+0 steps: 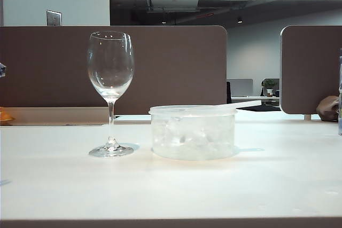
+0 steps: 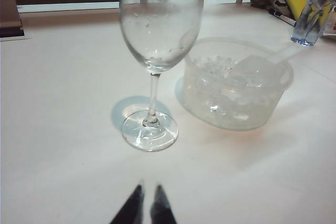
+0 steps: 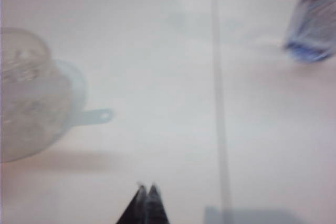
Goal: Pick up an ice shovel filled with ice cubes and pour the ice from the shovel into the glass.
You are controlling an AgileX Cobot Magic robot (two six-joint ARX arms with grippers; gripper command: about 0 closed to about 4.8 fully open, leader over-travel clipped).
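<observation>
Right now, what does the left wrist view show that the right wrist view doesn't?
Only the left wrist view shows the glass, upright and empty on the table, and the left gripper, tips nearly together, apart from the glass. It also shows the ice cubes sharply inside the tub.

Only the right wrist view shows the right gripper, shut, over bare table, and the hole at the end of the ice shovel handle.

Both share the tub, the shovel resting in it, and a blue-based clear bottle.

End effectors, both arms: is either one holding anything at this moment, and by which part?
Nothing is held. The left end effector and right end effector are both shut over bare table, apart from the ice shovel, whose handle sticks out of the tub.
</observation>
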